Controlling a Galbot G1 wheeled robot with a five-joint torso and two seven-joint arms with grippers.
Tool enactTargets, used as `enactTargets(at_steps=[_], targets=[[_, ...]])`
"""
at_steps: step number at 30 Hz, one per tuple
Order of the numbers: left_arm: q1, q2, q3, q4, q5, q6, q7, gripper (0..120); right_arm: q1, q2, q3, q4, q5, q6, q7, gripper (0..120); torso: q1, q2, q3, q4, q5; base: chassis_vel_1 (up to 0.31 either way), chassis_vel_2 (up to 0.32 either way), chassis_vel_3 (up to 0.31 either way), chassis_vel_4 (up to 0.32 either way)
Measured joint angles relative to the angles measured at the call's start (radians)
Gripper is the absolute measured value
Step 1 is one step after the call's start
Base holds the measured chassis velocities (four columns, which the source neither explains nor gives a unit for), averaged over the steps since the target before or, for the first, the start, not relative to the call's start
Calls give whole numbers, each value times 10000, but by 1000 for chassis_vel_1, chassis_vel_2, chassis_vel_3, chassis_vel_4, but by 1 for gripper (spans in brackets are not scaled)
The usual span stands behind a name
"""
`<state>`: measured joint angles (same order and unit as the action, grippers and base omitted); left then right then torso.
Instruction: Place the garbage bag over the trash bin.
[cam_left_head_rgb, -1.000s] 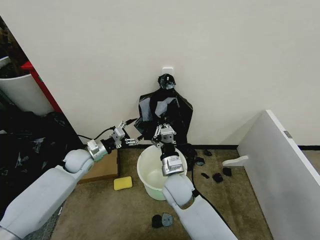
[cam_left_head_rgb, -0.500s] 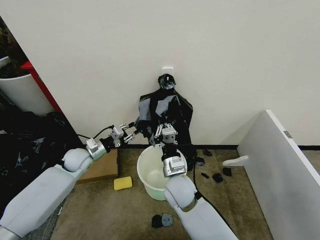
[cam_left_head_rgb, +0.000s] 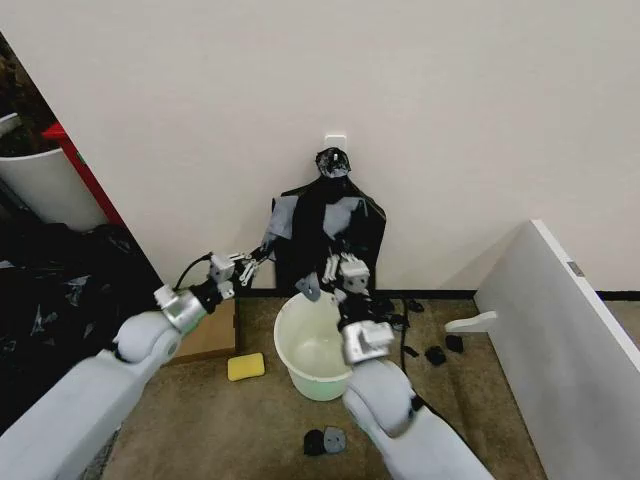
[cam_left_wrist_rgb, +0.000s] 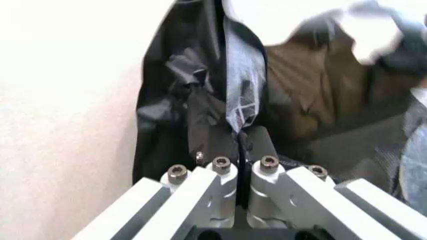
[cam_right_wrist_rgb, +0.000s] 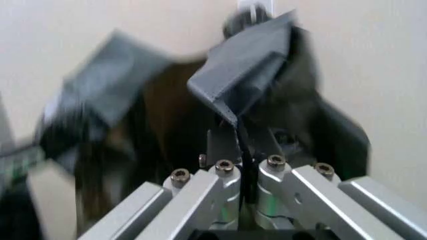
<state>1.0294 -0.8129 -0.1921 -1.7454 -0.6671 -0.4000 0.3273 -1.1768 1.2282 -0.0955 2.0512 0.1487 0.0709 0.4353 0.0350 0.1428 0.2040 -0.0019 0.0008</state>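
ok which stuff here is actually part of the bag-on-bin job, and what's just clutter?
Job:
- garbage bag, hanging at the wall above the bin
- trash bin, on the floor, unlined
- left gripper, shut on the bag's edge
- right gripper, shut on the bag

Clutter:
- yellow sponge
- small dark scraps on the floor
- white board
- black plastic heap

No readable text, labels, brands or numbers on anything in view.
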Motion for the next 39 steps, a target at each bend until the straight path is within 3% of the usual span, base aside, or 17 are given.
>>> enactTargets(at_steps=[3,8,16,24,31,39], targets=[[461,-174,-104,-291,10,-47,-639,0,-975,-785,18,813,373,9,215,0,0,0,-1,-20,-1,0,0,0,0],[1613,-189,-391,-964,120,-12,-1194,0,-1691,-1504,69,1660,614,306,276,0,-1,0,0,-3,0,0,0,0,0],[3557,70,-543,-2078,737,-17,-1593,0,-2736,-2433,254,2567,515,1558,-583,0,-1,1,-1,-6,-1,0,0,0,0],[3873,-6,-656,-2933,400,-49,-1610,0,-2797,-2565,399,2552,515,1971,-993,0,0,1,0,-8,-2,0,0,0,0],[3668,-355,-467,-2848,350,59,-1603,0,-2398,-2334,503,1710,663,2042,-1115,0,1,-1,2,-7,-2,0,0,0,0],[3658,-559,-195,-2996,-45,401,-1793,0,-2100,-2324,789,1663,866,1912,-1155,0,1,-2,2,-6,-3,0,0,0,0]])
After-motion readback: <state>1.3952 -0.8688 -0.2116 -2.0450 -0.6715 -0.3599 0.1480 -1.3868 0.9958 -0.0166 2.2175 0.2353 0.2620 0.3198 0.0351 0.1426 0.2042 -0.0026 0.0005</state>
